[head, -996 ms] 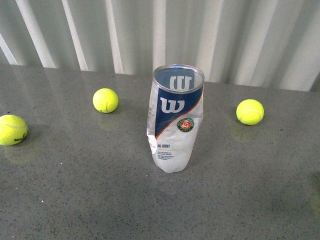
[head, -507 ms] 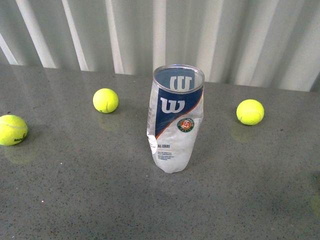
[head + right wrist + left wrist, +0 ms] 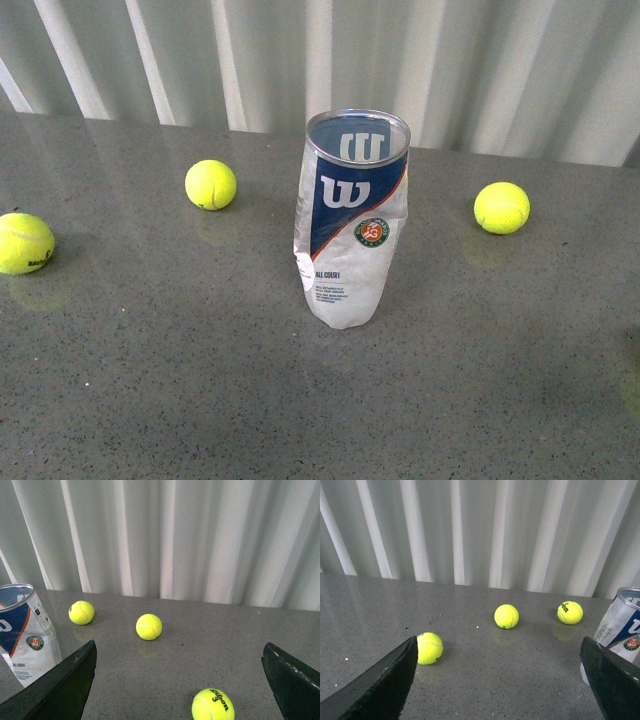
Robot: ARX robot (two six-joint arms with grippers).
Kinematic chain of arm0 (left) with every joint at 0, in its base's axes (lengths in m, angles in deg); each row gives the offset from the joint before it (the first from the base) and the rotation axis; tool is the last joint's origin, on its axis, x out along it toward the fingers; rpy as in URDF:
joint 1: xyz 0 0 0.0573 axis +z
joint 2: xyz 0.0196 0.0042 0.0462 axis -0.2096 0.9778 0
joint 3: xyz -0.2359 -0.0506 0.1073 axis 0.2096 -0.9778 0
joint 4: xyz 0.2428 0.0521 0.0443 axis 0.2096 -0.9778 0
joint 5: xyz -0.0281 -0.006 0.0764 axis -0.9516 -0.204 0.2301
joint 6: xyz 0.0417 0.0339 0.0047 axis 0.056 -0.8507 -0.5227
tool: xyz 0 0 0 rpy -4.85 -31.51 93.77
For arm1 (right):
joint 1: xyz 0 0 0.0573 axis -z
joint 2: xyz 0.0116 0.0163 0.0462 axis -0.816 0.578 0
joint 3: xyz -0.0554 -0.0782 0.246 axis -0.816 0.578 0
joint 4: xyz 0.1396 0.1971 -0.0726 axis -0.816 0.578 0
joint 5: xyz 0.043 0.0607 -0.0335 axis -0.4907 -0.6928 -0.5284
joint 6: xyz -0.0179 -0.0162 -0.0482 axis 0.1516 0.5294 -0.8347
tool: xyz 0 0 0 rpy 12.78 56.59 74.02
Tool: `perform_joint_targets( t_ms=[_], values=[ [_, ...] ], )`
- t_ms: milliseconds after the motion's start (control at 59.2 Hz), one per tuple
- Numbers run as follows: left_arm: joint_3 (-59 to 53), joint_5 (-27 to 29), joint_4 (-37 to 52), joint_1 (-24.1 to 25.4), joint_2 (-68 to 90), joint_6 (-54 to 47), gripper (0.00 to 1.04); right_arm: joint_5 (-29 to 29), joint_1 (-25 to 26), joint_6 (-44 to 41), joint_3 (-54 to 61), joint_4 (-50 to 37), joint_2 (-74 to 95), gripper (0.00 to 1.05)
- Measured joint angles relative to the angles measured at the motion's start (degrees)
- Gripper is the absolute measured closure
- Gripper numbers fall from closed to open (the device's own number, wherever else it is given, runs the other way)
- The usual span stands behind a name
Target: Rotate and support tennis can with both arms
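Observation:
The tennis can point(image 3: 351, 217) stands upright and open-topped in the middle of the grey table, dented, its navy "W" label and round logo facing me. Neither arm shows in the front view. In the left wrist view the can point(image 3: 622, 628) is at the frame's edge, behind one black finger point(image 3: 615, 680). My left gripper point(image 3: 497, 680) is open and empty over bare table. In the right wrist view the can point(image 3: 26, 632) stands beside one finger point(image 3: 60, 687). My right gripper point(image 3: 180, 687) is open and empty.
Three yellow-green tennis balls lie on the table in the front view: far left point(image 3: 22, 243), back left point(image 3: 211, 185), back right point(image 3: 501, 207). A ball marked "3" point(image 3: 213, 706) lies between the right gripper's fingers. White corrugated wall point(image 3: 320, 60) behind the table.
The whole front view has shifted: the can and balls sit slightly higher in the frame than before. Nothing on the table has moved relative to the rest.

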Motion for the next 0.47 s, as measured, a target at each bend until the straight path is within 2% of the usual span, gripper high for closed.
perform_joint_targets(
  t_ms=[473],
  values=[
    [0.0,0.0,0.0,0.0,0.0,0.0,0.07,0.0,0.0,0.0,0.0,0.0,0.0,0.07]
  ],
)
